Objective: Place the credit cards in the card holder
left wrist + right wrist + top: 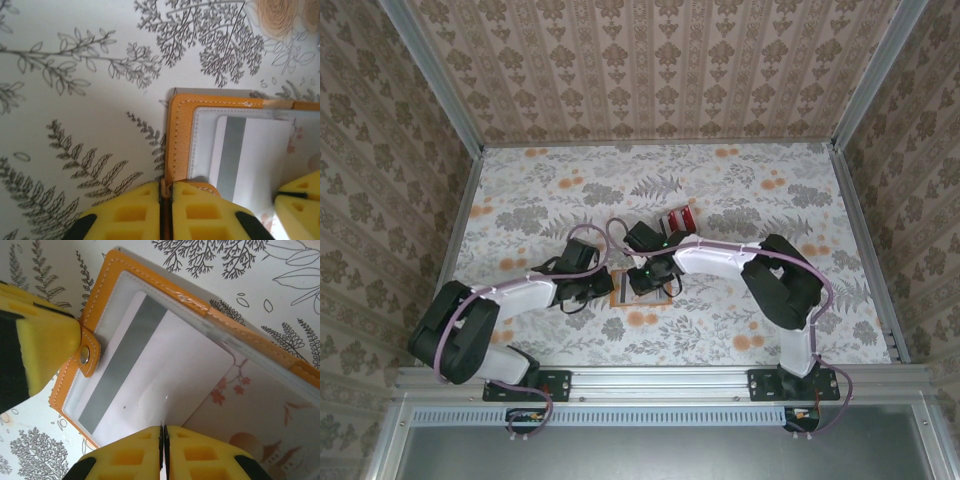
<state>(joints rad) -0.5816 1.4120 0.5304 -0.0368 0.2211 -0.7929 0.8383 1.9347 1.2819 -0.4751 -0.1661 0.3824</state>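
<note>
The orange-tan card holder [179, 131] lies open on the table, grey lining and clear pocket up; in the top view it sits at mid-table [618, 298] between both arms. My left gripper [166, 187] is shut on its orange clasp strap [85, 356]. A whitish credit card [165, 355] with a grey stripe lies in the left half, its edge over the pictured half. My right gripper [163, 431] is shut on that card's near edge. More credit cards [680, 218], red, stand behind the grippers.
The red cards stand in a pale slotted stand [672, 222] just beyond the right arm. The floral table cloth [800, 200] stretches out on all sides, and patterned walls [880, 120] close in the left, right and far edges.
</note>
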